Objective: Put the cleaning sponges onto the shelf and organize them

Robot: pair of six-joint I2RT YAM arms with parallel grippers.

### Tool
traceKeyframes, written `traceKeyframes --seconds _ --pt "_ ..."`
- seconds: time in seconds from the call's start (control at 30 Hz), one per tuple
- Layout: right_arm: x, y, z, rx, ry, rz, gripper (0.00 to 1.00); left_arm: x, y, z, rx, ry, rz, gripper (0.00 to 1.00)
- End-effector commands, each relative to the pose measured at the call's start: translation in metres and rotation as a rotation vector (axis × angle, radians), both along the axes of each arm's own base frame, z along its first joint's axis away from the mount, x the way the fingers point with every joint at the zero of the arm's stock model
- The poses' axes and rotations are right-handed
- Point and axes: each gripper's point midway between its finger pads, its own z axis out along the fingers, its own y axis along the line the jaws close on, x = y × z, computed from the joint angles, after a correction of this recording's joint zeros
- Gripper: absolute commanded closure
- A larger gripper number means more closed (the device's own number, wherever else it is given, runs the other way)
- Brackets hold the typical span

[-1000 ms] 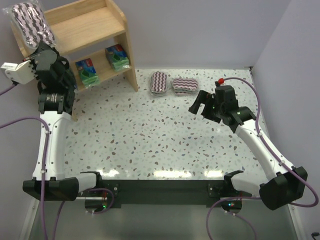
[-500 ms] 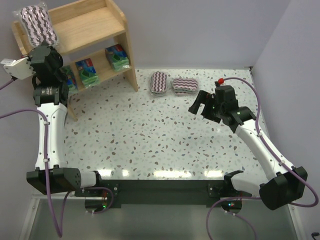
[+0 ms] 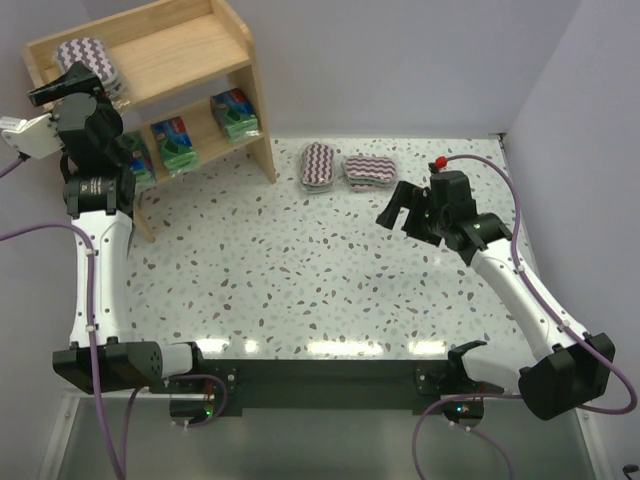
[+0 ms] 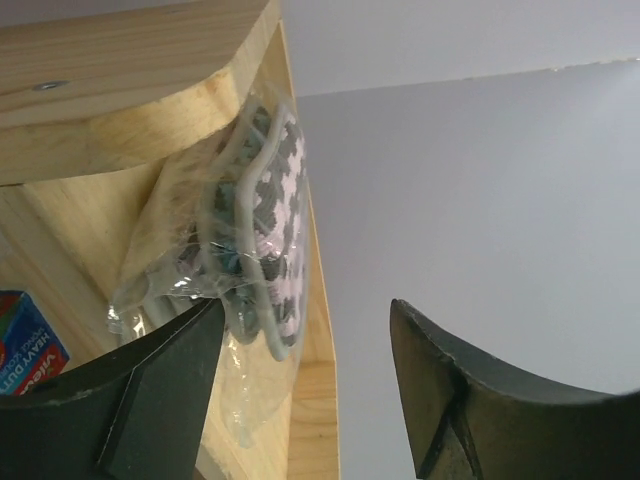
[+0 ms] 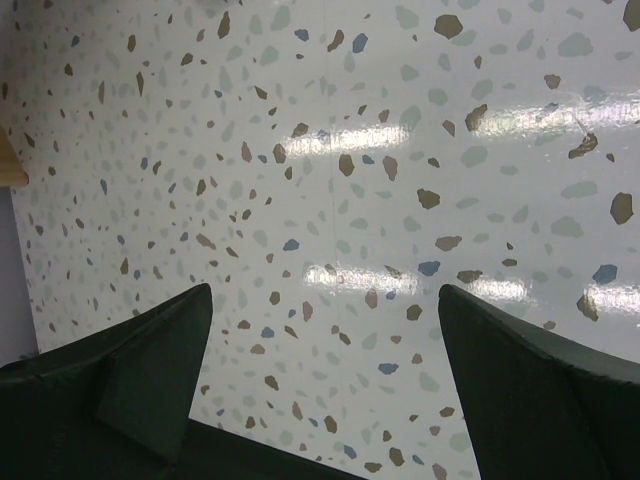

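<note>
Right gripper (image 3: 398,208): hangs over the speckled terrazzo tabletop (image 3: 260,270) at about 3 o'clock from table centre. Fingers spread wide, nothing between them; the wrist view shows only bare tabletop below.

Two zigzag sponge packs lie side by side on the table at about 1 o'clock, touching or nearly so.
- Left table pack (image 3: 318,165): flat, long axis roughly 12-to-6.
- Right table pack (image 3: 368,172): flat, long axis roughly 9-to-3.
- Both maroon-and-white in clear wrap. No writing legible.

Wooden shelf (image 3: 190,45): at 11 o'clock, against the back wall. Three green-blue packs stand in a row on the tier showing under the top board.
- Right green-blue pack (image 3: 236,115).
- Middle green-blue pack (image 3: 175,142).
- Left green-blue pack (image 3: 140,165), half hidden by the left arm.
- Red labels; the text is too small to read from above.
- The left wrist view catches a blue-and-red label corner with white capitals, apparently "HEAVY DUT", cut off at the frame edge.

Left gripper (image 3: 60,84): raised at the 9 o'clock end of the top board. Fingers parted, gripping nothing. The crinkled wrap sits just beside one finger; contact cannot be told.

Third zigzag pack (image 3: 90,58): lies flat on the top board at that end. Long axis roughly 10-to-4, with one end at the board's edge.
</note>
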Motion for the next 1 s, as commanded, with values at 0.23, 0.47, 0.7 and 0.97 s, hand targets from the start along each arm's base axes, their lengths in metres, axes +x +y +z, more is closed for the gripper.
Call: traceKeyframes --seconds 0.23,0.47,0.7,0.97 --pt "0.001 0.000 0.004 0.003 -0.032 0.012 0.01 -0.030 -0.026 0.065 0.164 -0.200 -0.121 0.16" --pt "0.006 -0.003 0.000 -0.013 -0.029 -0.006 0.01 -0.082 -0.080 0.077 0.393 -0.260 -0.321 0.07" --pt "0.054 0.013 -0.003 -0.025 -0.062 0.010 0.02 -0.118 -0.174 0.025 0.690 -0.258 -0.780 0.09" --pt "0.160 0.011 -0.020 -0.214 -0.082 -0.094 0.02 -0.144 -0.234 -0.086 0.847 -0.141 -1.190 0.11"
